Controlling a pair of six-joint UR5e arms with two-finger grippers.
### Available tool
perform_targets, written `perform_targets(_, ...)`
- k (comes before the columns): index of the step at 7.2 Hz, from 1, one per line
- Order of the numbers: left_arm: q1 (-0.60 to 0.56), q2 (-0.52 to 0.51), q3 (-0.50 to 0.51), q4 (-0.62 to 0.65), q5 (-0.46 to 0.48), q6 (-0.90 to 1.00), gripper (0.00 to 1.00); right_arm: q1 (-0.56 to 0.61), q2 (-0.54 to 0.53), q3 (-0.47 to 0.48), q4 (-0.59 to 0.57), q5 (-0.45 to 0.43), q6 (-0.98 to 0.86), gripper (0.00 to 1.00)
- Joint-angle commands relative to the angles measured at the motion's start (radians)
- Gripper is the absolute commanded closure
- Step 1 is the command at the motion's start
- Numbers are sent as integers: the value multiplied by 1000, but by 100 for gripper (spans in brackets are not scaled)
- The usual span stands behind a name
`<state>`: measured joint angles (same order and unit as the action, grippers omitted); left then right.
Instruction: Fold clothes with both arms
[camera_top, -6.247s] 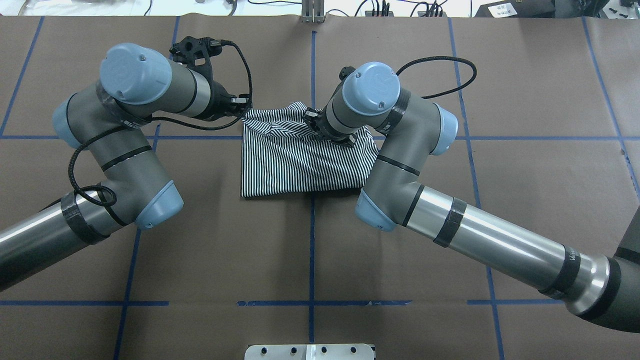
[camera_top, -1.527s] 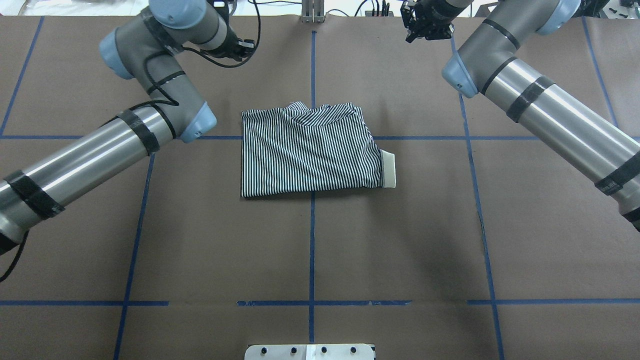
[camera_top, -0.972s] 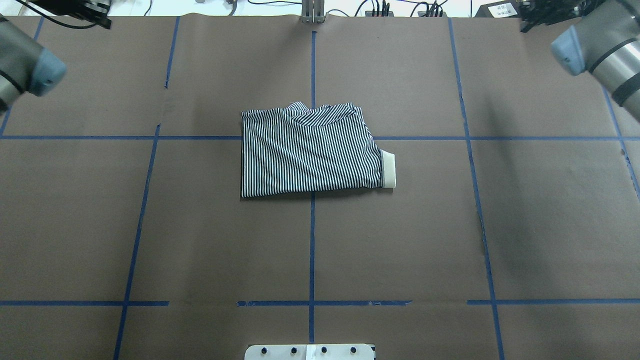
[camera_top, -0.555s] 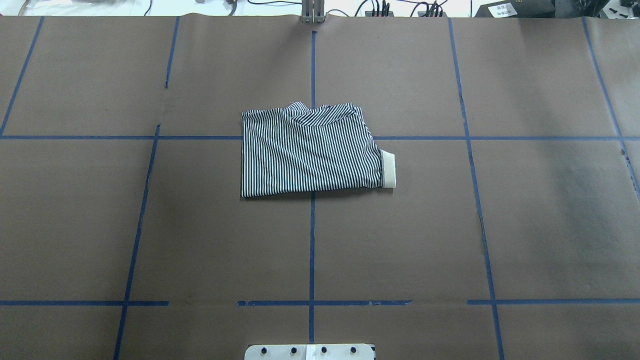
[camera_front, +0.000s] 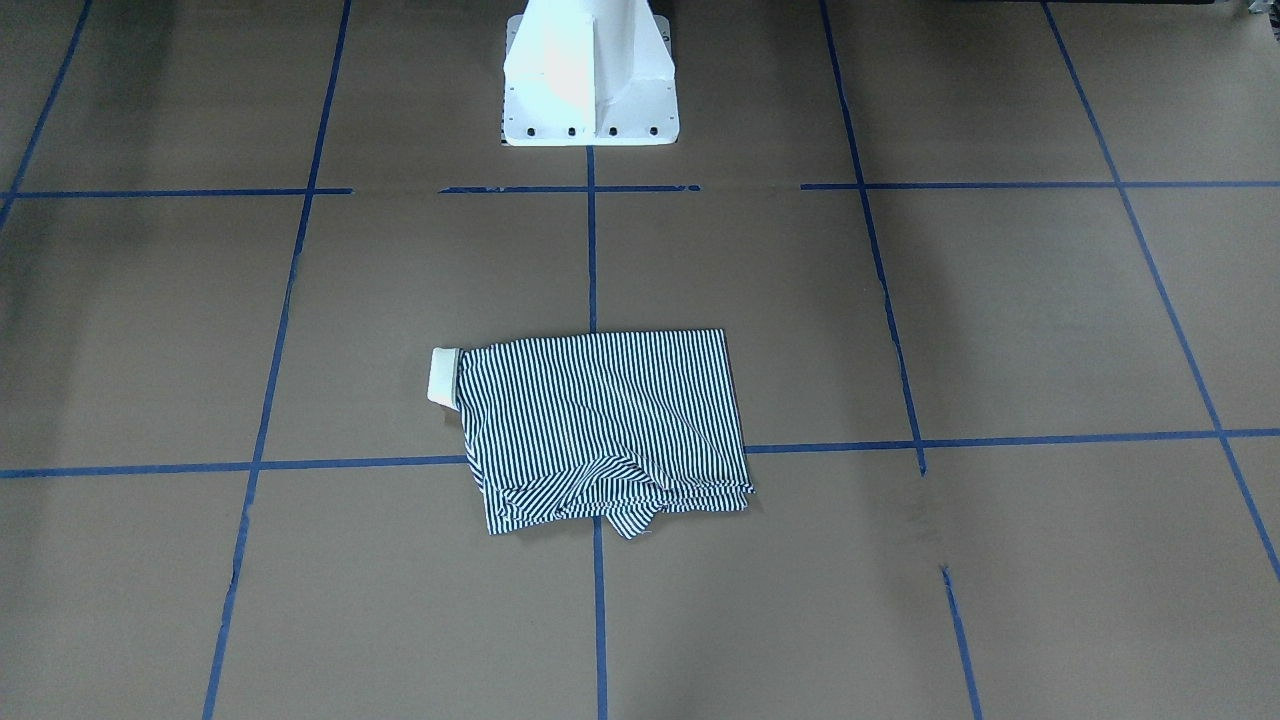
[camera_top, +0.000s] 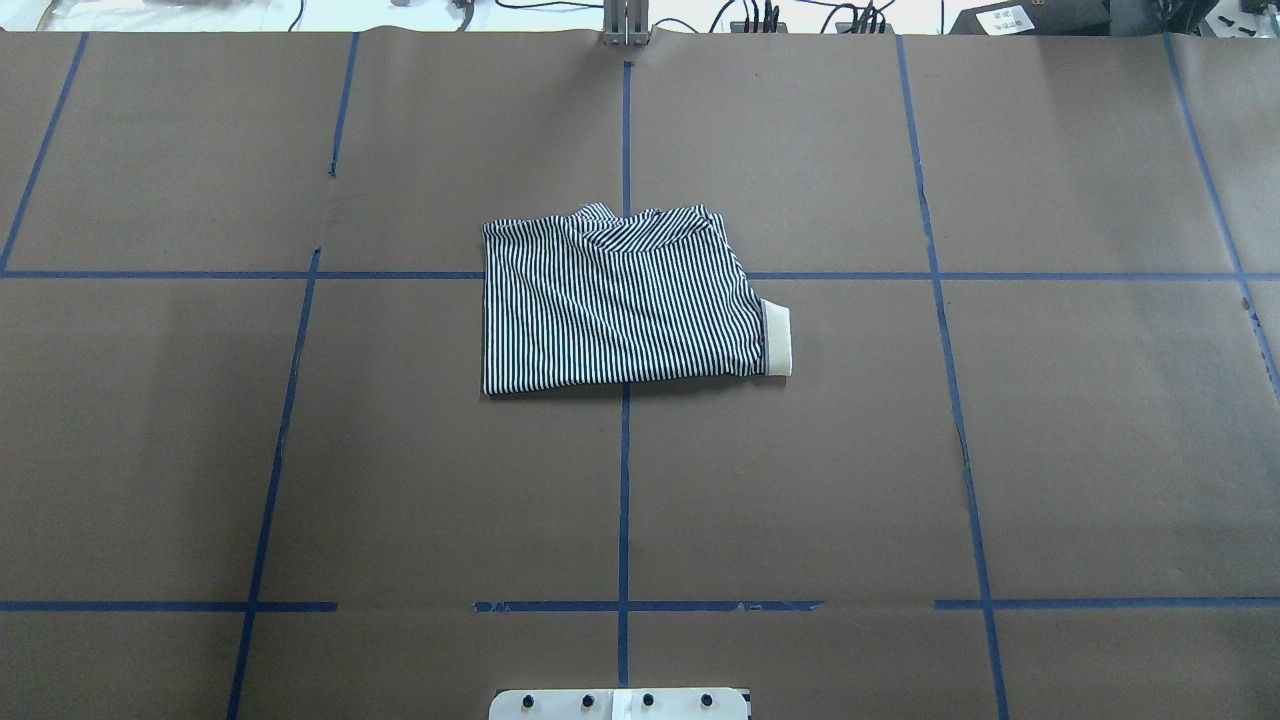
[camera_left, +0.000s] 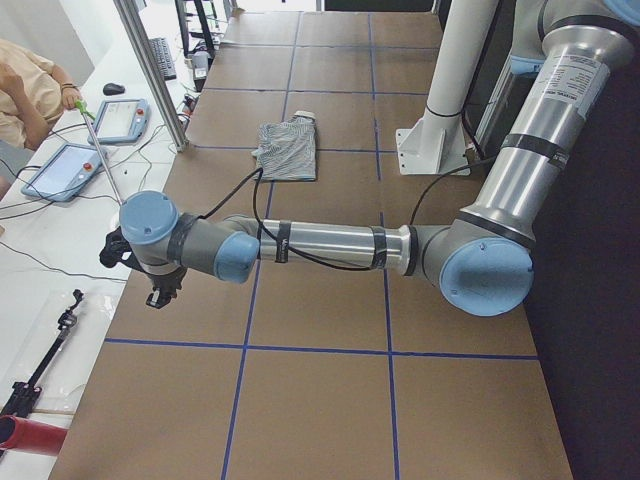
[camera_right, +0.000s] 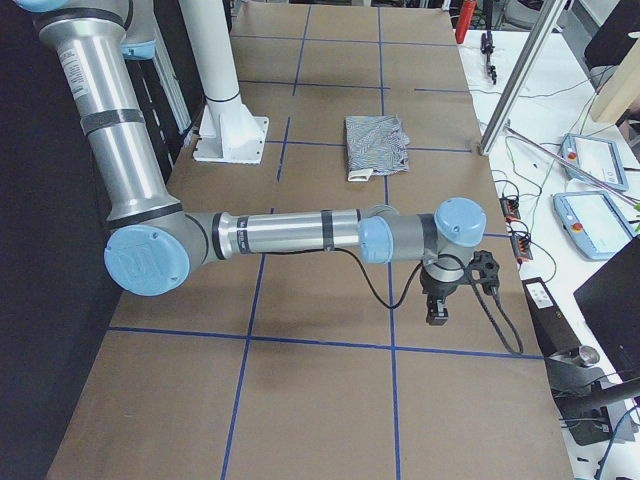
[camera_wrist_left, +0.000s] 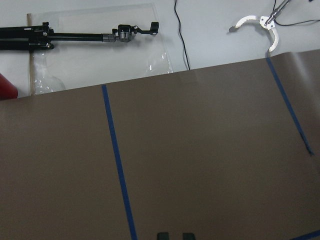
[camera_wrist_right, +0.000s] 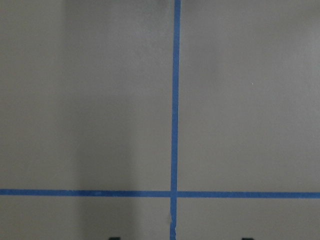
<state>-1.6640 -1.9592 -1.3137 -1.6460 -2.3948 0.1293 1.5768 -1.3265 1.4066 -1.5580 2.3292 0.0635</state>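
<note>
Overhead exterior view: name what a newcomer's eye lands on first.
The folded striped polo shirt lies mid-table on the brown paper, a cream band poking from its right edge. In the side views, the left arm and right arm stretch out high over opposite table ends.

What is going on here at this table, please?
Nothing is being handled at this moment. The striped polo shirt lies folded in a compact rectangle near the middle of the table, with a cream band showing at one side. The left arm and the right arm reach toward opposite ends of the table. The left gripper and the right gripper hang over brown paper, far from the shirt, and hold nothing.
</note>
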Motion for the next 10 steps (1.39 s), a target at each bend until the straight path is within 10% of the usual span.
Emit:
perform_targets(1,-14,207,-248,261,117,61,0,2,-40,14,3,10,-8,0)
perform_targets(3,-4,308,-289,187,13,55,0,0,-42,14,3,-1,-10,0)
perform_targets(10,7,307,-294,78,152,61,0,-17,-96,9,1,-69,-49,0)
